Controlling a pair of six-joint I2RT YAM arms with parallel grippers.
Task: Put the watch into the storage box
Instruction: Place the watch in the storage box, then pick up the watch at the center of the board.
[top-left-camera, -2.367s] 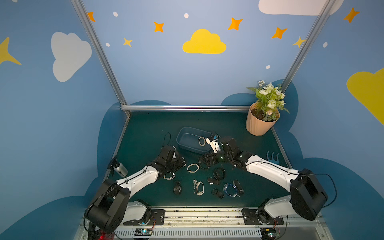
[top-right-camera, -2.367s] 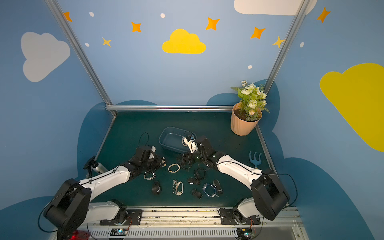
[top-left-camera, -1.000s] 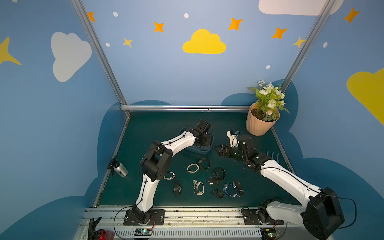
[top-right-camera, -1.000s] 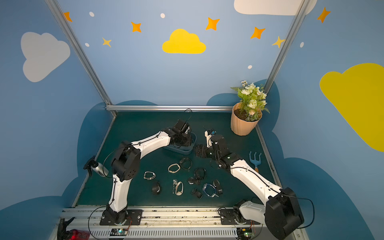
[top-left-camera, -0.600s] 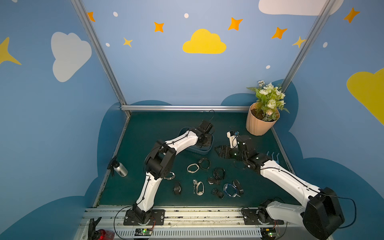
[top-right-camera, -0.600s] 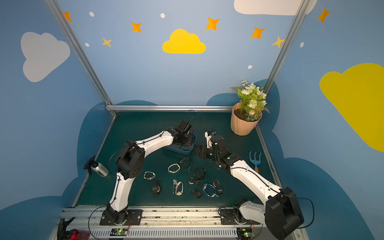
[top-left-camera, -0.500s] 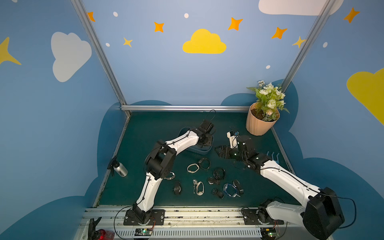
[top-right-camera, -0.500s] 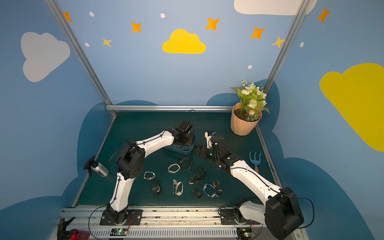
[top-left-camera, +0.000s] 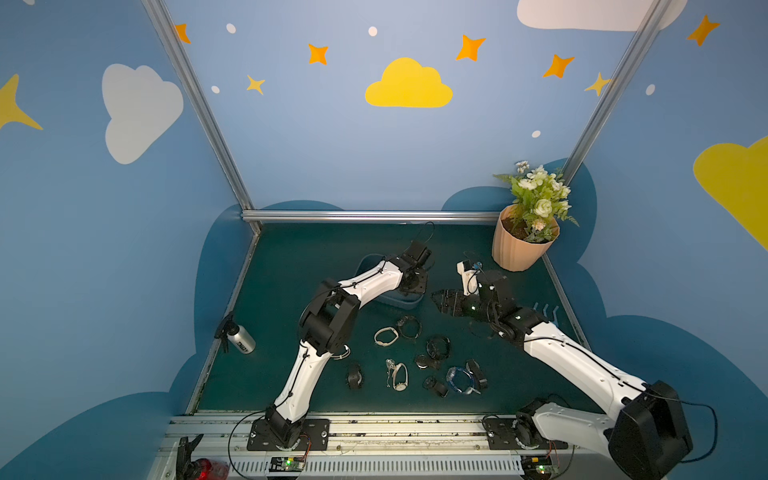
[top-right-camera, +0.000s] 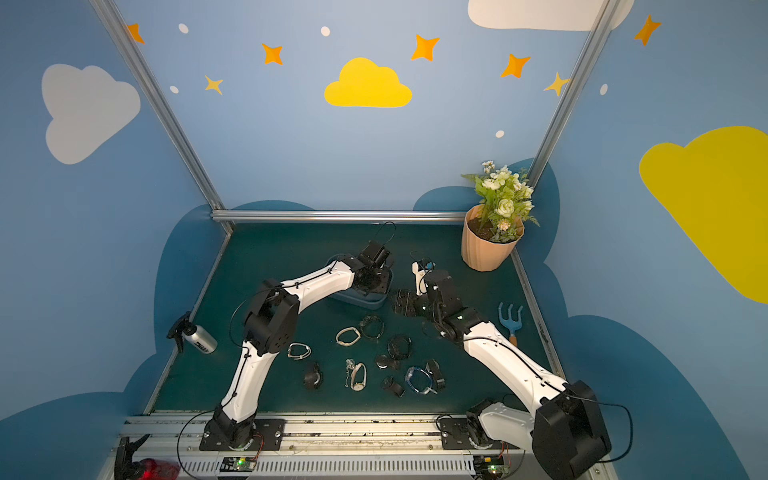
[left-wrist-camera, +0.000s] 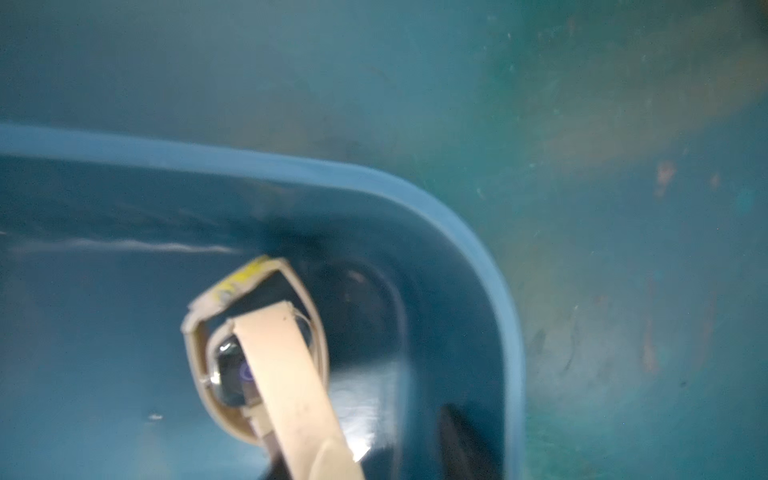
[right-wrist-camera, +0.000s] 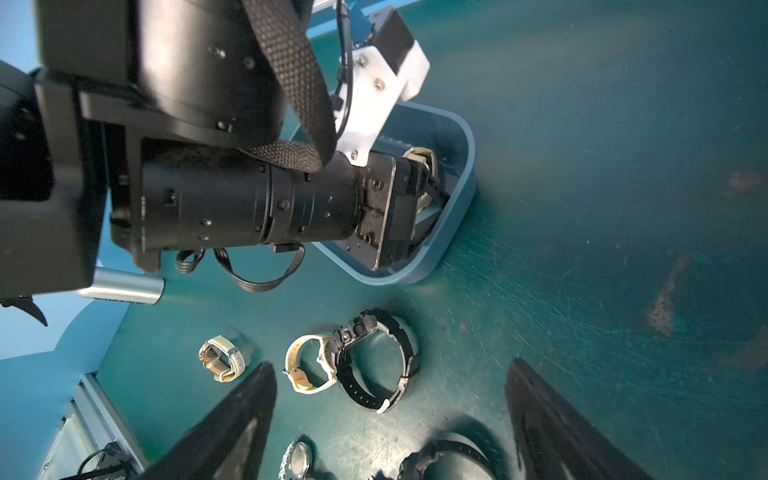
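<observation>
The left arm reaches across the green tabletop (top-left-camera: 299, 266), and the left tool (right-wrist-camera: 419, 195) is down inside the blue-grey box (top-left-camera: 399, 305), near a rounded corner. A watch (left-wrist-camera: 282, 365) with a beige strap and a glass face sits within the box walls, right at the tool's tip. The view is too blurred to tell whether it rests on the box floor.

One dark finger (left-wrist-camera: 457, 440) shows just beside the watch, apart from the strap. The other is out of sight, so I cannot tell whether the tool grips the watch or is clear of it.

The right tool (right-wrist-camera: 390, 365) hovers over the tabletop near the box, jaws spread wide, holding nothing. Several other watches (top-left-camera: 386, 336) lie loose on the tabletop, between the box and the arm bases.

The task looks nearly done for this watch. What seems left is a sure release and lifting the left tool out of the box.
</observation>
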